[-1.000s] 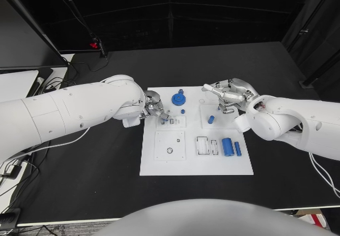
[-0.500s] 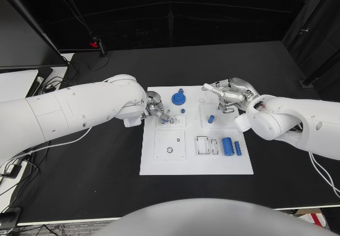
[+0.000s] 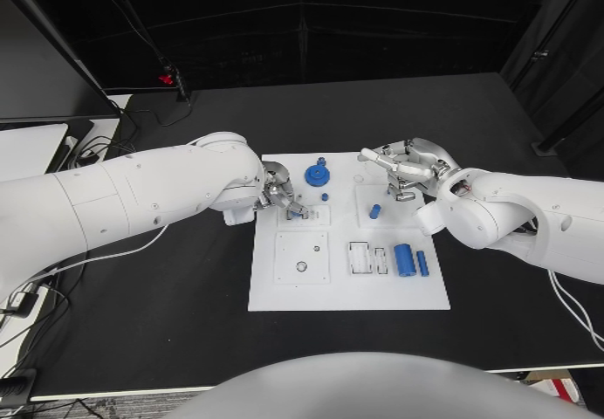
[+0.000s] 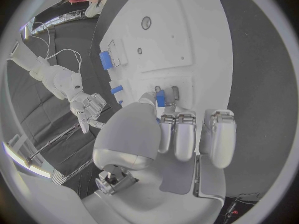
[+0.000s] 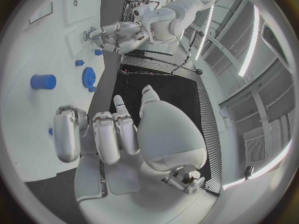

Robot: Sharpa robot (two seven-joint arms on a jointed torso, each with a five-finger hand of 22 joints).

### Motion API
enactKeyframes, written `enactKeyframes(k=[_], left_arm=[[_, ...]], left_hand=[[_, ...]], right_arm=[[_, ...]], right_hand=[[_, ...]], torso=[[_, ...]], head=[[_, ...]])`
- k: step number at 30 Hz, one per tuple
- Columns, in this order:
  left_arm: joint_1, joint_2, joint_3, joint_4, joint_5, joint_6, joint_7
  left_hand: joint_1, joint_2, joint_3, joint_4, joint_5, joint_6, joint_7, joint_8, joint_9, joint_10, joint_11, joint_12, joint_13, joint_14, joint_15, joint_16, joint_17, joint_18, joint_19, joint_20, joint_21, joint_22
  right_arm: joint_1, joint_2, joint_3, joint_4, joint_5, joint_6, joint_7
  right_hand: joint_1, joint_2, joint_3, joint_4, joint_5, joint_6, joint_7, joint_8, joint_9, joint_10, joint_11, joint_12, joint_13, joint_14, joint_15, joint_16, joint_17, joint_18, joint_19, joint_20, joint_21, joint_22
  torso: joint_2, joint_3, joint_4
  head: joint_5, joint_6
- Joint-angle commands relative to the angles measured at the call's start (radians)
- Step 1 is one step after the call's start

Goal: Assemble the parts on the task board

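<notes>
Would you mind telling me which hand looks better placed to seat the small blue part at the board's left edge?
Left, probably. The left hand already sits over that edge of the board, its fingertips at the small blue part. The right hand hovers over the far right corner with nothing in it.

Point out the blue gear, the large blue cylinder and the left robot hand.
blue gear (image 3: pixel 318 177): head view, centre of its toothed disc.
large blue cylinder (image 3: pixel 404 260): head view, middle of its side.
left robot hand (image 3: pixel 279 200): head view, middle of the silver fingers over the board.
</notes>
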Motion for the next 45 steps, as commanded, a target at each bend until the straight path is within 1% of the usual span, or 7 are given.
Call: enactKeyframes(k=[1,8,17,30,33,37,45], left_arm=[[0.000,0.007,0.001,-0.003,0.000,0.016,-0.004],[0.000,0.016,0.001,-0.009,0.000,0.027,0.002],[-0.001,0.020,0.001,-0.013,0.000,0.057,-0.015],[-0.002,0.025,0.001,-0.019,0.000,0.069,-0.022],[-0.002,0.027,0.001,-0.020,0.000,0.067,-0.022],[-0.003,0.029,0.001,-0.023,0.000,0.068,-0.022],[-0.004,0.032,0.001,-0.029,0.000,0.069,-0.021]], left_hand=[[0.059,0.064,0.008,0.001,-0.004,0.016,-0.014,0.005,0.001,0.106,-0.004,-0.005,0.261,0.105,-0.007,0.001,0.263,-0.006,0.104,-0.005,0.003,0.263],[0.059,0.065,0.009,0.001,-0.003,0.016,-0.014,0.005,0.001,0.106,-0.004,-0.005,0.261,0.105,-0.007,0.001,0.263,-0.006,0.104,-0.005,0.003,0.263],[0.058,0.065,0.010,0.001,-0.003,0.017,-0.014,0.004,0.001,0.106,-0.004,-0.005,0.261,0.105,-0.007,0.001,0.263,-0.006,0.104,-0.005,0.003,0.263],[0.055,0.058,0.014,0.000,-0.009,0.013,-0.013,0.000,0.001,0.106,-0.004,-0.005,0.261,0.105,-0.007,0.001,0.263,-0.006,0.104,-0.005,0.003,0.263],[0.055,0.058,0.015,0.001,-0.009,0.013,-0.013,-0.001,0.001,0.106,-0.003,-0.005,0.261,0.105,-0.007,0.001,0.263,-0.006,0.104,-0.005,0.003,0.263],[0.054,0.058,0.015,0.001,-0.010,0.012,-0.013,-0.001,0.000,0.106,-0.003,-0.005,0.261,0.105,-0.007,0.001,0.263,-0.006,0.104,-0.005,0.003,0.263],[0.050,0.062,0.020,0.002,-0.011,0.013,-0.012,-0.003,0.000,0.106,-0.003,-0.005,0.261,0.105,-0.006,0.001,0.263,-0.006,0.104,-0.005,0.003,0.263]], right_arm=[[0.001,0.002,0.000,0.004,0.002,0.007,0.011],[0.001,0.002,0.000,0.005,0.002,0.008,0.011],[0.001,0.002,0.000,0.008,0.002,0.009,0.011],[0.001,0.000,0.000,0.008,0.002,0.010,0.010],[0.001,0.001,0.000,0.008,0.002,0.010,0.010],[0.001,0.000,0.000,0.008,0.002,0.011,0.011],[0.001,0.000,0.000,0.009,0.002,0.010,0.011]], right_hand=[[0.000,0.011,-0.006,0.001,-0.001,-0.006,0.016,0.003,0.001,0.104,0.008,0.003,0.263,0.104,0.006,0.002,0.263,0.008,-0.009,0.001,-0.003,0.195],[0.000,0.011,-0.006,0.001,-0.001,-0.006,0.016,0.003,0.001,0.104,0.008,0.003,0.263,0.104,0.006,0.002,0.263,0.008,-0.009,0.001,-0.003,0.195],[0.000,0.011,-0.006,0.001,-0.001,-0.006,0.016,0.003,0.001,0.104,0.008,0.003,0.263,0.104,0.006,0.002,0.263,0.008,-0.009,0.001,-0.003,0.195],[-0.001,0.011,-0.007,0.002,-0.001,-0.007,0.016,0.005,0.001,0.104,0.008,0.003,0.263,0.104,0.006,0.002,0.263,0.008,-0.009,0.001,-0.004,0.195],[-0.001,0.011,-0.007,0.002,-0.001,-0.007,0.016,0.005,0.001,0.104,0.008,0.003,0.263,0.104,0.006,0.002,0.263,0.008,-0.009,0.001,-0.004,0.195],[-0.001,0.011,-0.007,0.002,-0.001,-0.007,0.016,0.005,0.001,0.104,0.008,0.003,0.263,0.104,0.006,0.002,0.263,0.008,-0.009,0.001,-0.004,0.195],[-0.002,0.012,-0.009,0.002,-0.001,-0.007,0.016,0.006,0.002,0.104,0.008,0.003,0.263,0.104,0.006,0.002,0.263,0.009,-0.011,0.001,-0.006,0.194]], torso=[[0.000,0.0002,0.0000],[0.000,-0.0003,-0.0008],[0.000,0.0002,0.0006],[0.000,-0.0002,0.0008],[0.000,-0.0007,-0.0001],[0.000,0.0001,0.0004],[0.000,-0.0001,0.0003]], head=[[-0.001,-0.001],[-0.001,-0.001],[-0.002,-0.003],[-0.006,-0.006],[-0.006,-0.007],[-0.006,-0.007],[-0.007,-0.009]])
